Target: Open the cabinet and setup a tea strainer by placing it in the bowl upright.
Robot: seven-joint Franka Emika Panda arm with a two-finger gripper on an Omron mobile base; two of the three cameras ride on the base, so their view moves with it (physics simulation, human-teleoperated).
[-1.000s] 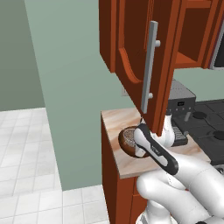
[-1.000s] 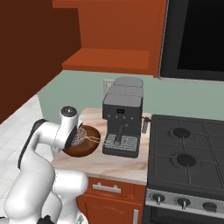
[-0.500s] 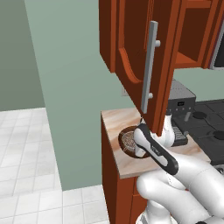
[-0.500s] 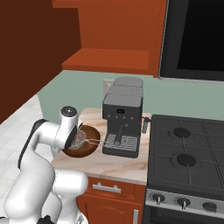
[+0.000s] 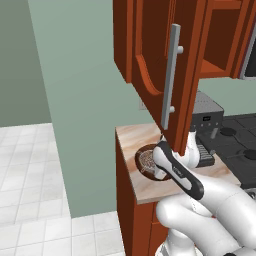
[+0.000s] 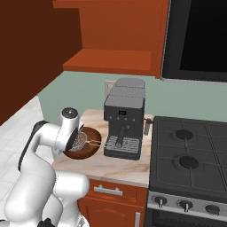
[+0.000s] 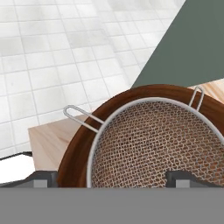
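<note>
Tea strainer seated upright in the bowl, claw released

Gripper (image 7: 112,177) hangs spread wide just over the tea strainer (image 7: 162,140), fingertips (image 7: 43,178) apart at either side; a small wire loop on the strainer points to 10 o'clock over the bowl (image 7: 78,144) rim in the hand view. The cabinet (image 5: 150,55) door stands open above the counter (image 6: 111,166)
</note>
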